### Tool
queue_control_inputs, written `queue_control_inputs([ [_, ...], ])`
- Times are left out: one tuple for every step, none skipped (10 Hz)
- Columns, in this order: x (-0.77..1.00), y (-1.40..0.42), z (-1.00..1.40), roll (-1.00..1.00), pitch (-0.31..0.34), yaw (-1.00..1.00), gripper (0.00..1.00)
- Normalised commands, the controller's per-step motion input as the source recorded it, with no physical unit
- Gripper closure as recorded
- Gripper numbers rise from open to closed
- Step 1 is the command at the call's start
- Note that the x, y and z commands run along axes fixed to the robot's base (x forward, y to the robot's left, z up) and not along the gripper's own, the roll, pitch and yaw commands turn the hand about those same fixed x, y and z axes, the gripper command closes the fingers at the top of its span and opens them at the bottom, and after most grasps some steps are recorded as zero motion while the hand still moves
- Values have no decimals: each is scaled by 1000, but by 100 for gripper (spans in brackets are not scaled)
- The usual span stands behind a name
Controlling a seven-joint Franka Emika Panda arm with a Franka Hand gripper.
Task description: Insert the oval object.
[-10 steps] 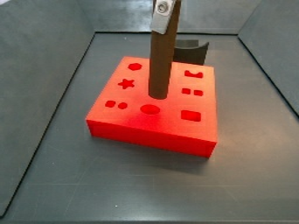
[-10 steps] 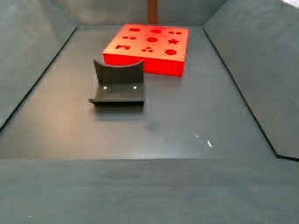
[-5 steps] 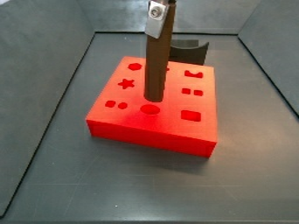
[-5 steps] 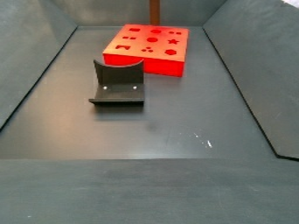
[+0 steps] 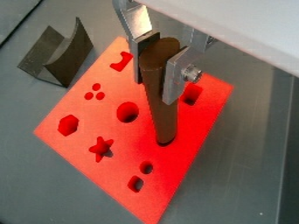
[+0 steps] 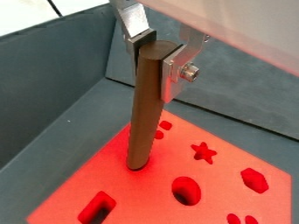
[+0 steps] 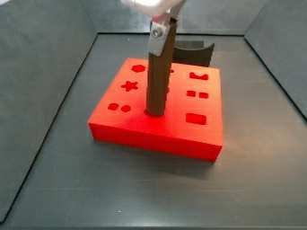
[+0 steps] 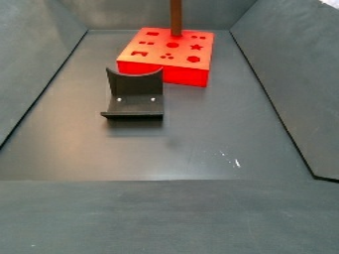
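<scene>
Jaws clamped on the top of the brown peg [image 5: 156, 92] — silver finger plates flat against two opposite sides in both wrist views.

Gripper [image 6: 156, 54]: above the red block [image 7: 120, 126], partly cut off by the upper edge in a side view [image 7: 160, 29].

Peg: long, slim, upright; smooth plain sides. Its lower end meets the top face of the red block near the round hole [image 5: 128, 111] — whether it merely touches the surface or has entered an opening cannot be told. Also visible in a side view as a thin brown post rising from the block [image 8: 175, 18].

Red block: flat slab with shaped holes, among them a star [image 6: 205, 153] and a hexagon [image 5: 68, 126]; sits toward the far end of the dark table [image 8: 199, 139].

Fixture [image 8: 134, 94]: dark bracket on a base plate, on the table, apart from the block and nearer the middle.
</scene>
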Motion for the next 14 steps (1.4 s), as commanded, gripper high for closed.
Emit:
queue_control_inputs([
  [-123,0,-86,76,0,-63,100],
  [-123,0,-89,101,0,-34,100],
  [-131,-34,-74,157,0,-20,100],
  [-69,-137,-6,171,0,0,100],
  [0,-103,-23,164,0,0,100],
  [203,-26,-126,210,34,0,100],
  [291,51,-266,230,41,0,100],
  [229,123,-277,190,37,91,100],
  [77,0,-169,107,17,97,100],
  [0,0,-60,53,0,0,100],
  [0,0,-31,36,0,0,100],
  [0,0,-214,77,0,0,100],
  [0,-63,-537,54,-14,0,100],
  [0,-94,-677,40,-43,0,100],
])
